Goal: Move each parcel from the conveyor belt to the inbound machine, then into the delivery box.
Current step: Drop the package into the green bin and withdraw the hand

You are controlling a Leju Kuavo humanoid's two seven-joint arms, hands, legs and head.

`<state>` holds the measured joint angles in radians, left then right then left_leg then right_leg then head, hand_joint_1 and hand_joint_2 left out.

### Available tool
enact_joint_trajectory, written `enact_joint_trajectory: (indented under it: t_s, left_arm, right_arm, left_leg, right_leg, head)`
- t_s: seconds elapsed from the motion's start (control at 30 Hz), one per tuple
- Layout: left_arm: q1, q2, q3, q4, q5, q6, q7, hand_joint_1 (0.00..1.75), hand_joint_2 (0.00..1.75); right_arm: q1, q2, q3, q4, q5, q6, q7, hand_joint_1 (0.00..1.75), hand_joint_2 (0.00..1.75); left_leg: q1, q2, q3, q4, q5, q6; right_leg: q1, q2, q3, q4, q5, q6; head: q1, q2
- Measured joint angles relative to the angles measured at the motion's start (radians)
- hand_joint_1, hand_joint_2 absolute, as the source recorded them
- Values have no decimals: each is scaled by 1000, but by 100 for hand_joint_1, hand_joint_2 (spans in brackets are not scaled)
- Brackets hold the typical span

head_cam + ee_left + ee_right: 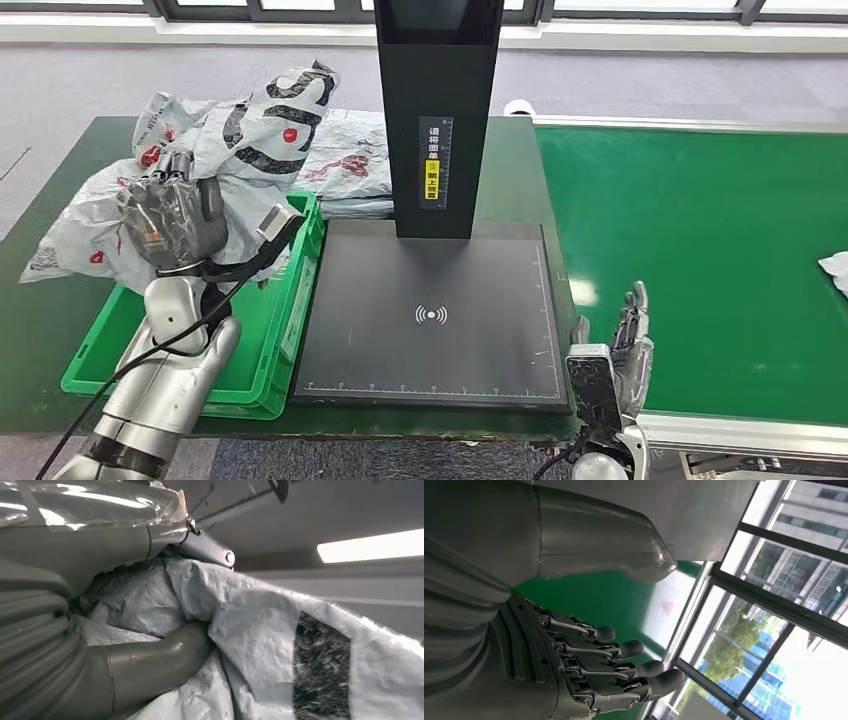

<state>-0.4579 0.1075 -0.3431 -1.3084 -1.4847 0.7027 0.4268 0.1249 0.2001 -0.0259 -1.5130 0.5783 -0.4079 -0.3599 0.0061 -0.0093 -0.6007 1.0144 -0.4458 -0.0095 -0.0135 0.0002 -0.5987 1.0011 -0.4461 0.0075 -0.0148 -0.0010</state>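
Conveyor belt (700, 250): your next parcel (836, 272) waits at right edge. Inbound machine (432, 320) plate bare. Green delivery box (275, 340) empty. Left hand (172, 218) grips grey parcel (250, 140) above box, unreleased. Right hand (630, 335) spread, holding nothing.

Green table (60, 160) bears crate (290, 330), scanner (430, 320), parcels (345, 155).

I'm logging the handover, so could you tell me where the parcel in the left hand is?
In the head view, the grey parcel sits left of the scanner column, held by the left hand above the green box.
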Motion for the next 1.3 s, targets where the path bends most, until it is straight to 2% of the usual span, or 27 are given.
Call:
enact_joint_trajectory:
  t_s: [0.2, 0.4, 0.47, 0.53, 0.57, 0.6, 0.67, 0.7, 0.83, 0.9, 1.03, 1.3]
  left_arm:
    - [52, 81, 24, -110, 0, 0, -6, 175, 175]
    - [70, 116, 31, -150, 0, 0, 3, 175, 175]
    - [66, 142, 23, -149, 0, -1, 69, 175, 175]
    - [45, 181, -8, -125, 0, -22, 183, 175, 175]
    - [34, 195, -28, -105, 0, -42, 223, 148, 175]
    - [29, 201, -44, -83, 0, -63, 241, 105, 175]
    - [37, 181, -56, -34, 0, -106, 203, 17, 175]
    - [47, 156, -50, -2, 1, -138, 154, 0, 175]
    - [84, 28, 17, 147, 60, -341, -150, 0, 175]
    - [96, -23, 53, 204, 112, -394, -239, 0, 175]
    - [98, -84, 98, 261, 150, -431, -275, 0, 175]
    - [87, -119, 126, 294, 150, -444, -276, 0, 175]
  right_arm:
    - [-6, -1, 0, 31, 7, 1, 3, 0, 175]
    - [-9, -2, 0, 46, 10, 1, 3, 0, 175]
    - [-9, -2, 0, 49, 11, 0, 4, 0, 175]
    - [-9, -2, 0, 53, 10, 0, 7, 0, 175]
    - [-8, -2, 0, 54, 10, 0, 9, 0, 175]
    - [-8, -2, 0, 54, 10, 0, 10, 0, 175]
    - [-8, -3, -2, 55, 10, 1, 12, 0, 175]
    - [-8, -3, -5, 55, 10, 4, 12, 0, 175]
    - [-2, -2, -23, 55, 24, 33, 10, 0, 175]
    - [8, 0, -36, 53, 31, 49, 9, 0, 175]
    - [25, 8, -71, 43, 34, 81, 9, 0, 175]
    - [32, 19, -110, 33, 38, 91, 9, 0, 175]
  left_leg:
    - [-1, 3, 0, 0, -1, 0]
    - [0, 3, 0, 0, -1, -1]
    - [0, 4, 0, 0, -1, -1]
    - [0, 5, 0, 0, -1, -1]
    - [0, 5, 0, 0, -1, -1]
    - [0, 5, 0, 0, 0, -1]
    - [-1, 4, 1, 0, -1, -1]
    - [-1, 4, 1, 0, -1, -1]
    - [-2, 4, 0, 1, -1, 0]
    - [-3, 5, 0, 1, -2, 1]
    - [-3, 3, 0, 1, -2, 1]
    - [-2, 3, 0, 1, -2, 2]
  right_leg:
    - [0, 2, -1, 0, 0, 0]
    - [0, 2, -1, 0, 0, 0]
    - [0, 3, -2, 0, 0, 0]
    - [0, 4, -3, 0, 1, -1]
    - [0, 4, -3, 0, 0, -1]
    - [0, 4, -3, 0, 0, -1]
    - [-1, 3, -2, 0, 0, -1]
    - [-1, 3, -2, 0, 0, -1]
    - [-2, 3, -1, -1, 1, 1]
    - [-2, 5, -2, -2, 2, 2]
    - [-2, 3, -2, -2, 2, 2]
    - [-2, 1, 0, -2, 1, 2]
  head:
    - [0, 0]
    - [0, 0]
    - [0, 0]
    - [0, 0]
    - [0, 0]
    - [0, 0]
    - [0, 0]
    - [-1, 0]
    - [0, 0]
    - [0, 0]
    - [0, 0]
    - [0, 0]
